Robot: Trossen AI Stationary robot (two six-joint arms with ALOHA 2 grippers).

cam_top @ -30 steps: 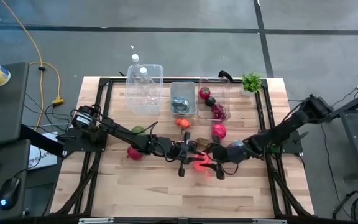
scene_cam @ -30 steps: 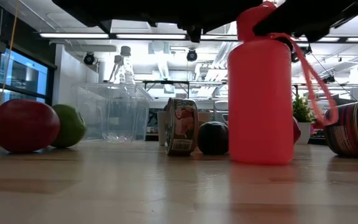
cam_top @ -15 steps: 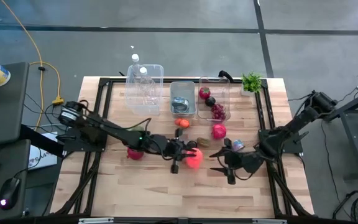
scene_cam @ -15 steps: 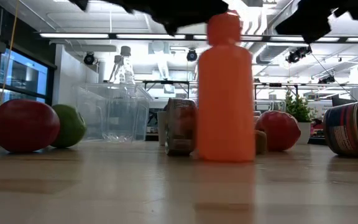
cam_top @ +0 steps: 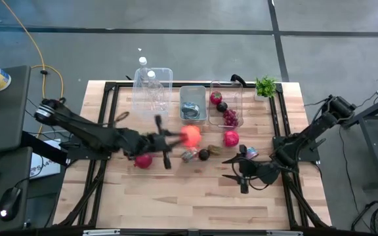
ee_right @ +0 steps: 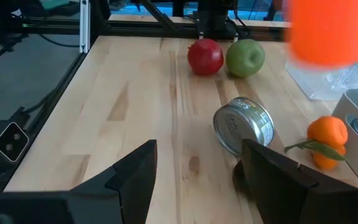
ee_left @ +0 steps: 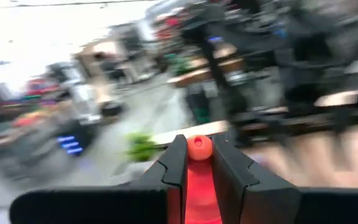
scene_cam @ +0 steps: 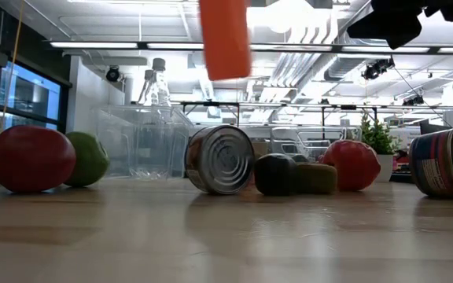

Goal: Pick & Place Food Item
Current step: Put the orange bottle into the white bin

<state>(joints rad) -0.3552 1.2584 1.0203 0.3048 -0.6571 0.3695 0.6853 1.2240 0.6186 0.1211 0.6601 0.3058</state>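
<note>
Two arms share the job: left fingers pinch the red bottle clear of the bench near centre for carrying, while right fingers, spread and empty, wait at four o'clock

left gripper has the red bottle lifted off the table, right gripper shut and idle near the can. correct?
Not quite. The right gripper is open, not shut: the right wrist view shows its fingers apart with nothing between them. The rest holds: the left gripper is shut on the red bottle, which hangs above the table in the low view, near the can.
</note>
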